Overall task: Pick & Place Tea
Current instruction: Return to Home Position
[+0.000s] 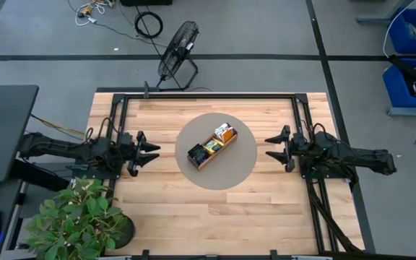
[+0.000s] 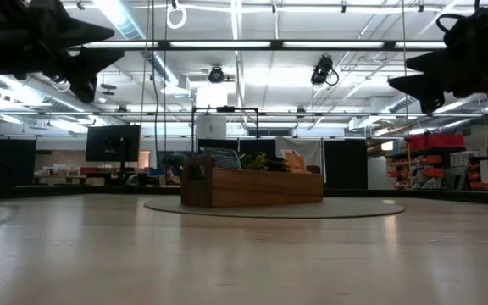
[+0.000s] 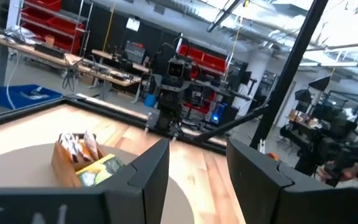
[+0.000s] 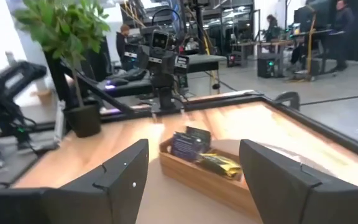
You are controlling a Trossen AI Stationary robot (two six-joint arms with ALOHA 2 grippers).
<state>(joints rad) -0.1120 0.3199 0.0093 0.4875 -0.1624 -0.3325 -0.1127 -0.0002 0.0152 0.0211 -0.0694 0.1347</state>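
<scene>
- Left tool (image 1: 152,154): held above the left side of the table (image 1: 165,195), arm level, fingers partly apart, empty.
- Right tool (image 1: 269,146): opposite side (same pose, empty).
- Tea packets (image 1: 209,148): inside the tray (image 2: 261,188), centre.

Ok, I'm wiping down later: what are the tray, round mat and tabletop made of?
Tray: looks like brown wood, matte, plain board walls. Mat: grey, dull, thin; maybe felt or rubber. Tabletop: pale wood in narrow strips, lightly glossy, reflecting ceiling lights. The left gripper and right gripper wait open at the sides.
</scene>
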